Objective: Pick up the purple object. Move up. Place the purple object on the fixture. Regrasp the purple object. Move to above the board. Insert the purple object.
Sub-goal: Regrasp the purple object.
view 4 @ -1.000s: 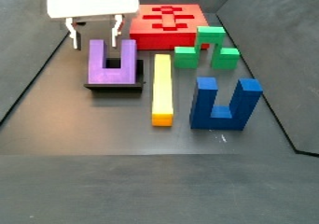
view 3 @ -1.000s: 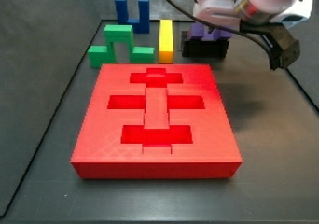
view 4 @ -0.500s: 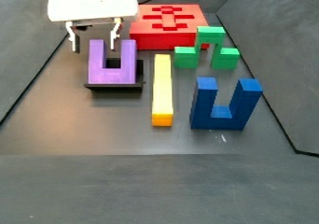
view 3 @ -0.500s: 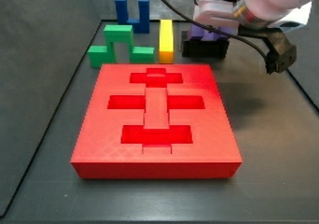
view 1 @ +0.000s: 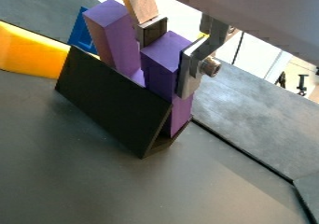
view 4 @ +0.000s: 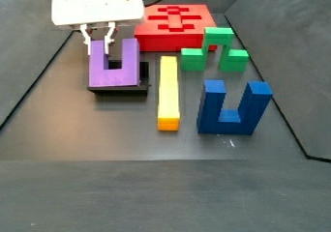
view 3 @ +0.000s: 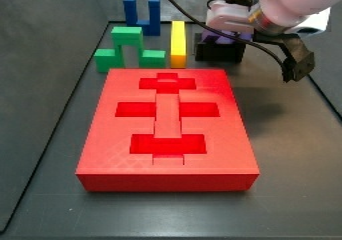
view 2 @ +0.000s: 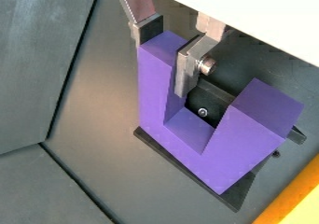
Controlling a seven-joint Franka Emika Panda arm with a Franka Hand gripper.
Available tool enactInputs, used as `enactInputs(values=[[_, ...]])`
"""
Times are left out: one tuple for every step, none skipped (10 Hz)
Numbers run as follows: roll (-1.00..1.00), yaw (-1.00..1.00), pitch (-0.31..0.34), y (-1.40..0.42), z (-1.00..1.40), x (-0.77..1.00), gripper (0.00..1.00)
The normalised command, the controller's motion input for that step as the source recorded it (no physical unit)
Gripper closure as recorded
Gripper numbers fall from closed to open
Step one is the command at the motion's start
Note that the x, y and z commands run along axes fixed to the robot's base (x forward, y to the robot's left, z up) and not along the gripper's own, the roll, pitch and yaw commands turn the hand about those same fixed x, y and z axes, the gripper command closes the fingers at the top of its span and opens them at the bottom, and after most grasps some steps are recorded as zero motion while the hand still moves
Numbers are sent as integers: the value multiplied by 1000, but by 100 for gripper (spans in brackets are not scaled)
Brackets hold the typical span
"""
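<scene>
The dark tabletop point(view 4: 77, 178) carries everything, and the board point(view 3: 167, 124) is the biggest thing on it — a red slab with darker cross- and bar-shaped slots, lying apart from the other pieces. Near its far end in a side view stand a green stepped block point(view 3: 123, 42), a blue U-shaped block point(view 4: 233, 105) with prongs up, and a long yellow bar point(view 4: 167, 91) lying flat between the blue block and the fixture. The fixture point(view 4: 119, 88) is a small black holder just beside the yellow bar, and the purple object point(view 4: 112, 64) stands in it upright, prongs pointing up, its bar seated down in the fixture. The gripper point(view 4: 100, 38) is directly over the purple object — in both wrist views its silver fingers point(view 2: 189, 64) straddle one prong, one plate lying against the prong's inner face and the other point(view 1: 140, 6) at the outer side. Whether the pads actually press the prong or merely sit beside it I cannot tell.
</scene>
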Motion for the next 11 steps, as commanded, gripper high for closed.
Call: enactInputs(values=[[0,0,0,0,0,0,100],[0,0,0,0,0,0,100],[0,0,0,0,0,0,100],[0,0,0,0,0,0,100],[0,0,0,0,0,0,100],[0,0,0,0,0,0,100],[0,0,0,0,0,0,100],[0,0,0,0,0,0,100],[0,0,0,0,0,0,100],[0,0,0,0,0,0,100],[0,0,0,0,0,0,100]])
